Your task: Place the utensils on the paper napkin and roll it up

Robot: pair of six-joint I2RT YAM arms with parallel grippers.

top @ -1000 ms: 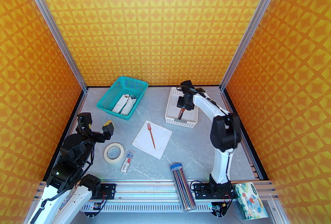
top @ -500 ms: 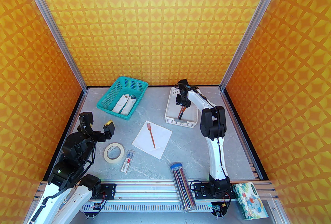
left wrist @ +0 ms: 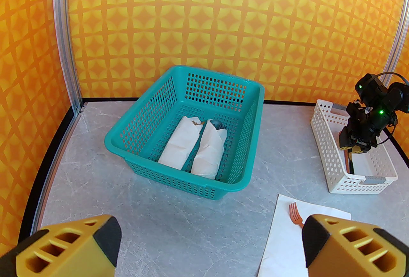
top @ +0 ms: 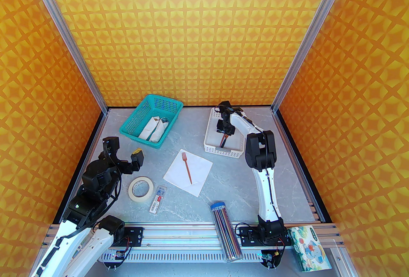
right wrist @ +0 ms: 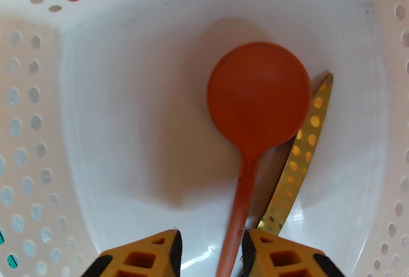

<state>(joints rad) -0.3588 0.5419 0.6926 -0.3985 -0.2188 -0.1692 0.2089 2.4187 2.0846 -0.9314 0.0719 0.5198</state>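
Cutlery lay in two places. On the paper napkin [top: 199, 165], spread flat near the middle of the grey surface [top: 236, 179], the orange fork [top: 187, 168] lay diagonally with its tines pointing away from the arms. The reddish-brown spoon [right wrist: 258, 96] and the knife [right wrist: 308, 138] were in the white tray [right wrist: 32, 103] toward the far right of the surface, with the spoon lying partly over the knife's blade. The right end effector [right wrist: 211, 253] reached down into that tray with its fingers on either side of the spoon's handle. Its jaws were partly apart and a gap showed between the handle and one finger, so nothing was clamped. The left end effector [top: 124, 151] hovered over the left side of the surface beside a roll of tape [top: 131, 191], jaws wide apart and empty. It faced a teal basket [top: 135, 114] holding two white rolled bundles [left wrist: 183, 144].
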